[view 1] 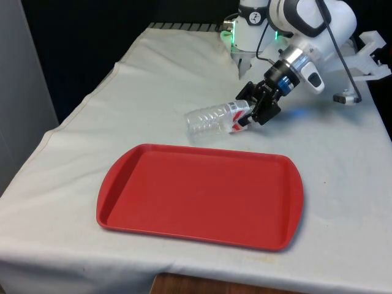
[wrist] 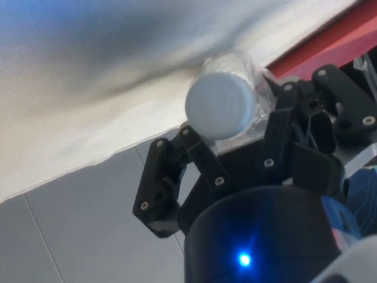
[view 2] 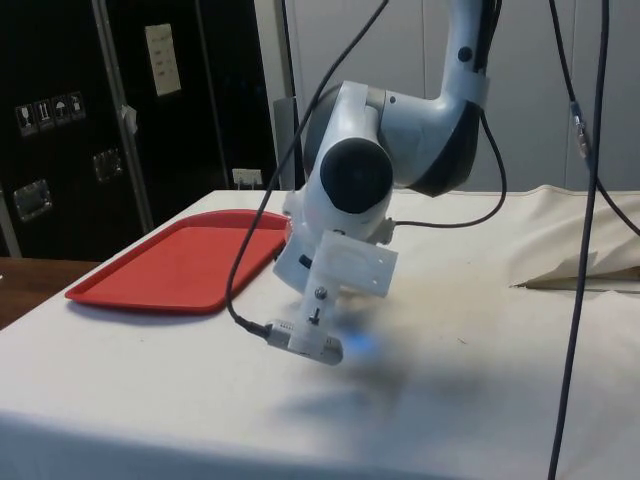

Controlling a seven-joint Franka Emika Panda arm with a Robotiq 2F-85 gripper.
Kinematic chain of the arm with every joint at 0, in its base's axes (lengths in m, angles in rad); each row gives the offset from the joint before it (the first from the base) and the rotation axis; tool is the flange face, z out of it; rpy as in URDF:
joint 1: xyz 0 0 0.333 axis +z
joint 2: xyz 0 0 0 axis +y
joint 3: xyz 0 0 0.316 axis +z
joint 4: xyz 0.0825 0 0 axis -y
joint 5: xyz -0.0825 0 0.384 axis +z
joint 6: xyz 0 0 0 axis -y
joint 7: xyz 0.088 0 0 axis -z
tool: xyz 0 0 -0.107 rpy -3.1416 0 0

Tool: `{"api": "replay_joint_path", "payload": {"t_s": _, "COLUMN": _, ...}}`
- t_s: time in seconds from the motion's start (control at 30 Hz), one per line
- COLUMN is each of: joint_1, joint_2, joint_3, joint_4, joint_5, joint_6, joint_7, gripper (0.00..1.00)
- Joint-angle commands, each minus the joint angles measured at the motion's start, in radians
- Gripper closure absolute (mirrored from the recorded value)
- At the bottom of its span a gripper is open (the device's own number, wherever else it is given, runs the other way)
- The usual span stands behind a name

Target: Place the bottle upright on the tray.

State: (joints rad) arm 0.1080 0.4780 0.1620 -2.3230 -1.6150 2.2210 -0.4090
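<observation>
Front view. The black two-finger claw [view 1: 252, 110] grips a clear, ribbed plastic bottle with a red-and-white label [view 1: 214, 118] near its cap end. The bottle lies roughly horizontal, its base pointing away from the claw and its body still lying on the bench's white cloth [view 1: 153, 73]. The flat red plastic tray with a raised rim [view 1: 122, 184] sits alongside the bottle, on the side away from the arm, and carries nothing. Holding near the neck probably leaves the base free to be swung down onto the tray.

Side view. The white arm bends low over the bench, its wrist tilted steeply, which suits a sideways hold on a lying bottle. The red tray [view 2: 150, 280] lies beyond the arm.

Wrist view. The bottle's pale round cap [wrist: 221, 106] faces the camera between the claw's fingers [wrist: 277, 127], which close against the neck. A strip of the tray's red edge [wrist: 330, 38] shows past the claw.
</observation>
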Motion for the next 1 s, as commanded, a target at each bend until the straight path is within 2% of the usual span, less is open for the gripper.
{"api": "replay_joint_path", "payload": {"t_s": 0.0, "joint_1": -0.003, "joint_2": 0.007, "joint_3": 0.001, "joint_4": 0.002, "joint_5": -0.006, "joint_6": 0.012, "joint_7": 0.008, "gripper": 0.83}}
{"api": "replay_joint_path", "payload": {"t_s": 0.07, "joint_1": -0.003, "joint_2": -0.006, "joint_3": 0.001, "joint_4": -0.001, "joint_5": 0.005, "joint_6": 0.006, "joint_7": 0.0, "gripper": 0.87}}
{"api": "replay_joint_path", "payload": {"t_s": 0.13, "joint_1": -0.004, "joint_2": -0.012, "joint_3": 0.001, "joint_4": -0.001, "joint_5": 0.01, "joint_6": 0.004, "joint_7": -0.005, "gripper": 0.87}}
{"api": "replay_joint_path", "payload": {"t_s": 0.17, "joint_1": 0.0, "joint_2": -0.004, "joint_3": 0.0, "joint_4": 0.0, "joint_5": 0.003, "joint_6": -0.001, "joint_7": 0.0, "gripper": 0.87}}
{"api": "replay_joint_path", "payload": {"t_s": 0.2, "joint_1": -0.004, "joint_2": -0.012, "joint_3": 0.001, "joint_4": -0.001, "joint_5": 0.01, "joint_6": 0.004, "joint_7": -0.005, "gripper": 0.87}}
{"api": "replay_joint_path", "payload": {"t_s": 0.4, "joint_1": -0.005, "joint_2": -0.034, "joint_3": 0.0, "joint_4": 0.001, "joint_5": 0.027, "joint_6": 0.003, "joint_7": -0.017, "gripper": 0.87}}
{"api": "replay_joint_path", "payload": {"t_s": 0.43, "joint_1": -0.002, "joint_2": -0.03, "joint_3": 0.0, "joint_4": 0.002, "joint_5": 0.019, "joint_6": -0.001, "joint_7": -0.01, "gripper": 0.87}}
{"api": "replay_joint_path", "payload": {"t_s": 0.6, "joint_1": -0.007, "joint_2": -0.048, "joint_3": 0.0, "joint_4": 0.002, "joint_5": 0.035, "joint_6": 0.001, "joint_7": -0.022, "gripper": 0.87}}
{"api": "replay_joint_path", "payload": {"t_s": 0.67, "joint_1": -0.007, "joint_2": -0.053, "joint_3": 0.0, "joint_4": 0.003, "joint_5": 0.038, "joint_6": 0.001, "joint_7": -0.024, "gripper": 0.87}}
{"api": "replay_joint_path", "payload": {"t_s": 0.7, "joint_1": -0.003, "joint_2": -0.049, "joint_3": -0.001, "joint_4": 0.003, "joint_5": 0.025, "joint_6": -0.001, "joint_7": -0.012, "gripper": 0.87}}
{"api": "replay_joint_path", "payload": {"t_s": 0.73, "joint_1": -0.007, "joint_2": -0.056, "joint_3": 0.0, "joint_4": 0.003, "joint_5": 0.04, "joint_6": 0.001, "joint_7": -0.025, "gripper": 0.87}}
{"api": "replay_joint_path", "payload": {"t_s": 0.97, "joint_1": -0.006, "joint_2": -0.078, "joint_3": -0.001, "joint_4": 0.005, "joint_5": 0.058, "joint_6": -0.001, "joint_7": -0.037, "gripper": 0.87}}
